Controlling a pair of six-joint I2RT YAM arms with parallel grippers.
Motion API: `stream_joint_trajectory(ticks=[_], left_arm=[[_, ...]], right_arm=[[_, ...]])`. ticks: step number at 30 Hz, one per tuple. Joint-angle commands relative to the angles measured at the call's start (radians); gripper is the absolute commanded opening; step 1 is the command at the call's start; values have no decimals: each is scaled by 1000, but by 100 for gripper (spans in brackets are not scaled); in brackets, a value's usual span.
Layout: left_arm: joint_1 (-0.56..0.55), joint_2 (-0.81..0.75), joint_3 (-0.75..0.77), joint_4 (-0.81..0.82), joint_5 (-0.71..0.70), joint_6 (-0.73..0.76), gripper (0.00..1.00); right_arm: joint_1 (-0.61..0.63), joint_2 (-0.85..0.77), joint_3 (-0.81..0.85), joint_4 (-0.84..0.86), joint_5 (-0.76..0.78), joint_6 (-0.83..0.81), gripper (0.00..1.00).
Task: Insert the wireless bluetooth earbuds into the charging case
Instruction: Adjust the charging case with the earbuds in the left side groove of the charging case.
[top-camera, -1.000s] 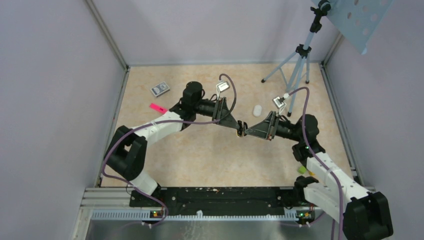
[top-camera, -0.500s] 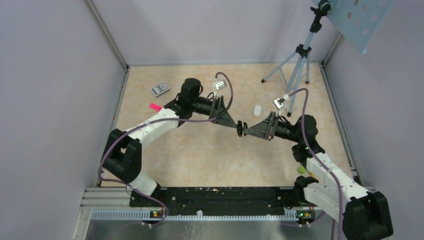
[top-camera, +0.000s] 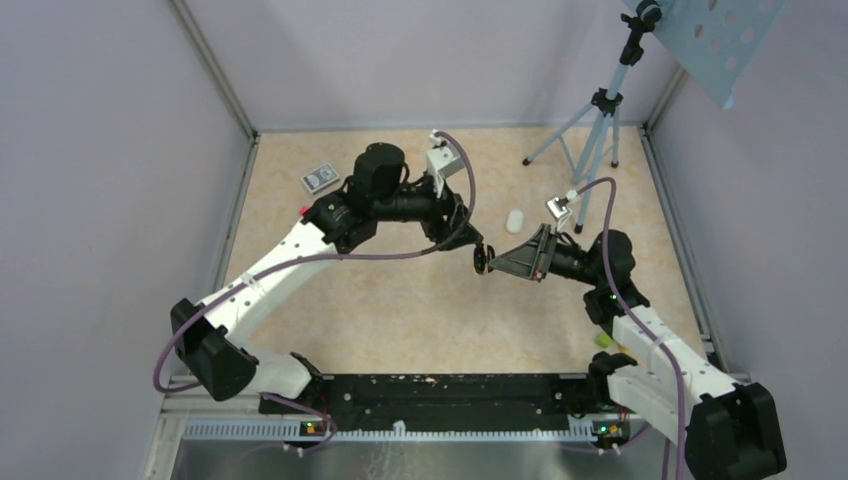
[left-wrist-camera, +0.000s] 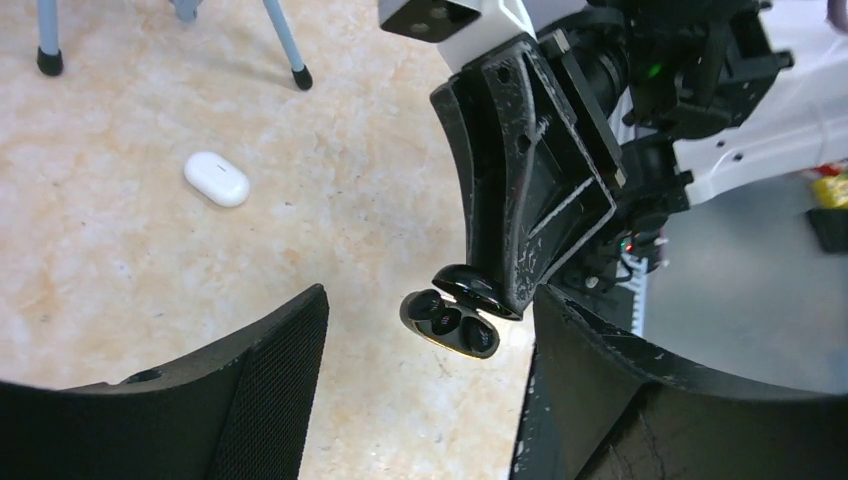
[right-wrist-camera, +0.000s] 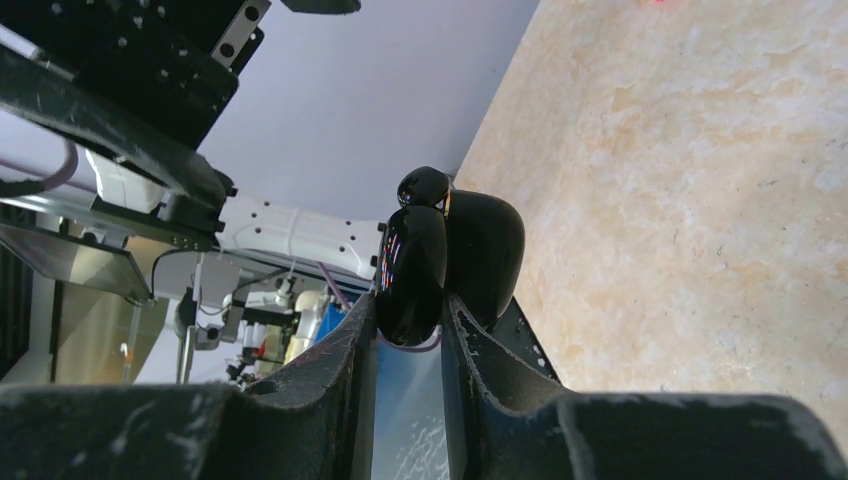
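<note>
Glossy black hinged charging case (left-wrist-camera: 452, 322): open, clamped by right gripper (top-camera: 486, 262); two dark rounded earbuds (left-wrist-camera: 441, 318) judged already seated inside; left gripper (left-wrist-camera: 432, 300) nearby, spread, empty.

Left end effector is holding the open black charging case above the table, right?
No, the right end effector holds the open black charging case above the table. The left wrist view shows it clamped there, while the left end effector is open and grips nothing.
</note>
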Motion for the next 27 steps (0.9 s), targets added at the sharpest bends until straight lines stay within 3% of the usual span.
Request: stream_joint_trajectory(ticks=[1, 7, 19, 27], left_arm=[[-52, -26, 34, -64, -119, 190, 81], [-110, 6, 53, -101, -144, 234, 71], [-111, 86, 129, -194, -87, 226, 61], [-110, 114, 137, -231, -116, 220, 59]], right_arm=[[-7, -13, 36, 26, 2, -9, 0], [-6, -10, 45, 22, -2, -8, 0], [-6, -6, 71, -13, 1, -26, 0], [-7, -11, 73, -22, 1, -27, 0]])
